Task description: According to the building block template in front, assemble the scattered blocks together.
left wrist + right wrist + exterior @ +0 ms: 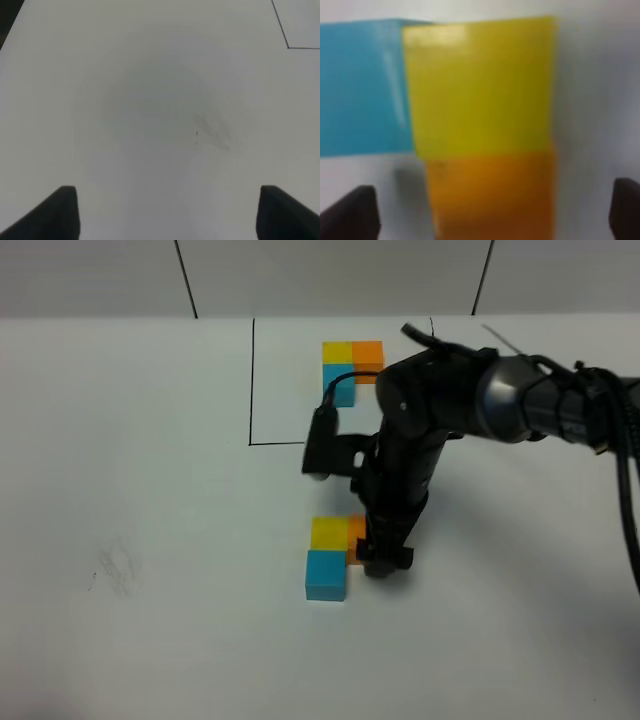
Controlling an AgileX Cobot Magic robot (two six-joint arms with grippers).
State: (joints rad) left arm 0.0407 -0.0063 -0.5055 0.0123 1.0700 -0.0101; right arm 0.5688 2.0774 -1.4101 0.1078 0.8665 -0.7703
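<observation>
The template, a yellow, orange and blue cube in an L, sits at the back inside a thin black drawn rectangle. The scattered blocks sit together nearer the front: yellow cube, light blue cube in front of it, orange cube to its right, partly hidden by my right arm. My right gripper is down at the orange cube. In the right wrist view it is open, its fingertips wide on either side of the orange cube, with the yellow and blue cubes beyond. My left gripper is open and empty over bare table.
The white table carries a faint grey smudge at the left front, also in the left wrist view. A corner of the black drawn line shows there too. The left arm is out of the exterior view.
</observation>
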